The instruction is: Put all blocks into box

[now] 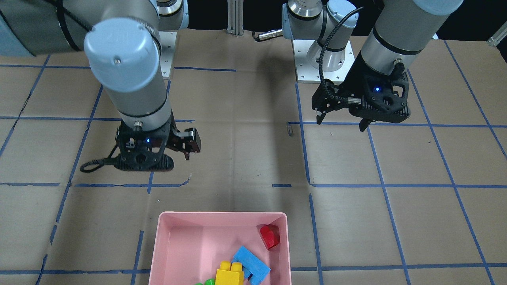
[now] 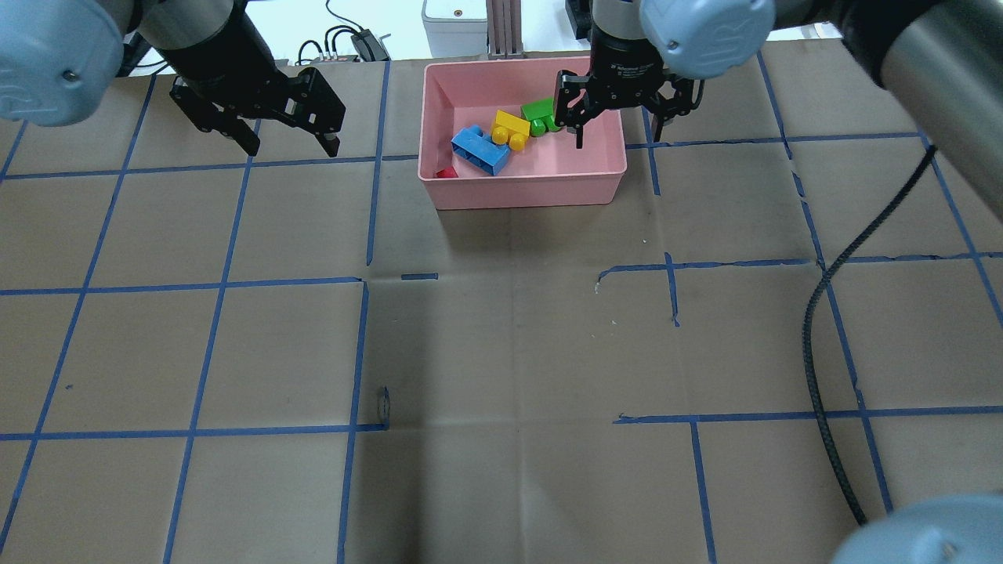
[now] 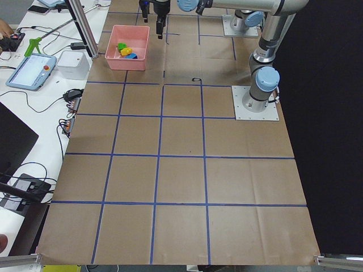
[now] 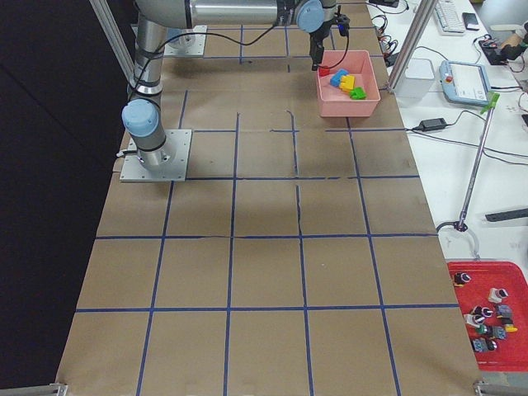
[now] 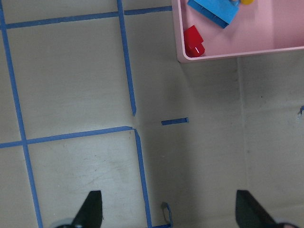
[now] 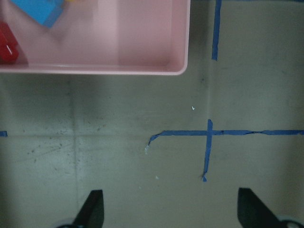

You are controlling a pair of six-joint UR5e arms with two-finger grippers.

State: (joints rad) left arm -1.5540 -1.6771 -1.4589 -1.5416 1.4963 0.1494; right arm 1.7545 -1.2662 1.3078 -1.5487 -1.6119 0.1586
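Observation:
The pink box (image 2: 525,192) stands at the far middle of the table. In it lie the light-blue block (image 2: 479,149), the yellow block (image 2: 509,129), the green block (image 2: 541,116) and the red block (image 2: 447,172), the red one in a corner. My left gripper (image 2: 291,145) is open and empty, held high to the left of the box. My right gripper (image 2: 617,137) is open and empty, held high near the box's right side. In the left wrist view the box's corner (image 5: 237,53) holds the red block (image 5: 194,42). The right wrist view shows the box's wall (image 6: 95,70).
Blue tape lines cross the brown paper table. A black cable (image 2: 823,329) hangs along my right arm. The arm bases (image 1: 323,59) stand at the robot's edge. A tablet (image 3: 31,71) and a red parts tray (image 4: 487,313) lie beside the table.

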